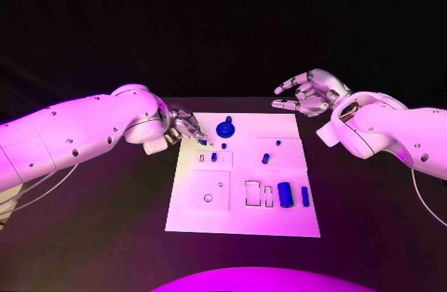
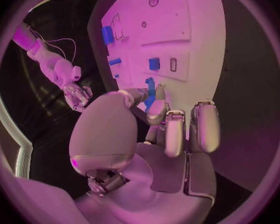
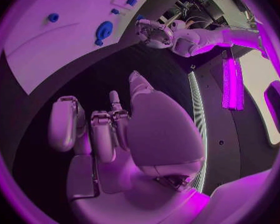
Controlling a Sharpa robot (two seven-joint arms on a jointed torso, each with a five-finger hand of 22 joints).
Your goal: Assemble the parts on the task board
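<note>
The flat white task board (image 1: 280,221) looks like smooth matt plastic, lying on a dull black tabletop (image 1: 373,227). The small blue parts (image 1: 285,194) have a smooth plastic look. Both arms wear glossy white shells; the left hand (image 1: 187,127) and right hand (image 1: 307,92) show silvery metal with a soft sheen

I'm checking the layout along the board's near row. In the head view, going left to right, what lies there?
Round hole in a square plate → two empty rectangular slots → thick blue cylinder → slim blue bar.
</note>
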